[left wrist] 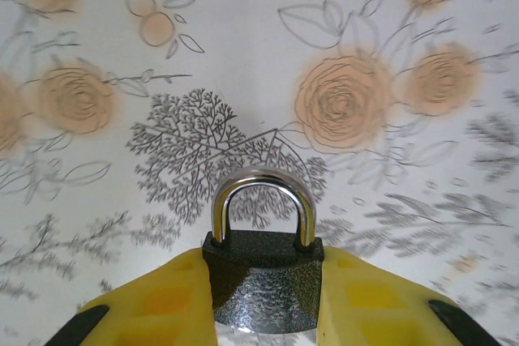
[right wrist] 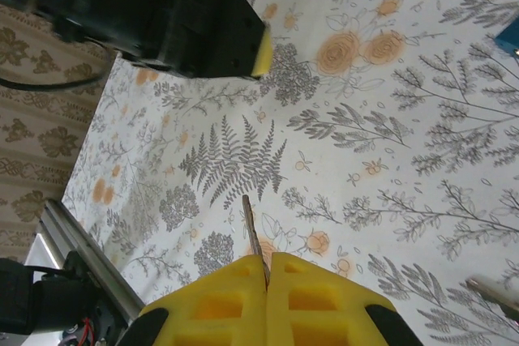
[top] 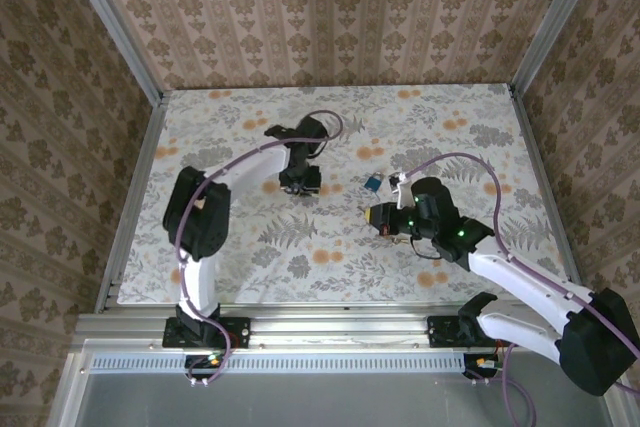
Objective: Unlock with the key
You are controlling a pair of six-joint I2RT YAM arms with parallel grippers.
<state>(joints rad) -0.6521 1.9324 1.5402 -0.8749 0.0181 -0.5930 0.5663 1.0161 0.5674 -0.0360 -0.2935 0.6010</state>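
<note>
left gripper: clenched on the padlock, at the far middle of the counter.
right gripper: pinches the key; the thin blade sticks out, well apart from the padlock.
risk: the key may twist in this small grip, or miss the keyhole, which is hidden.

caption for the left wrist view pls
Left gripper clamps a dark padlock, silver shackle closed, pointing toward the floral table.
</note>
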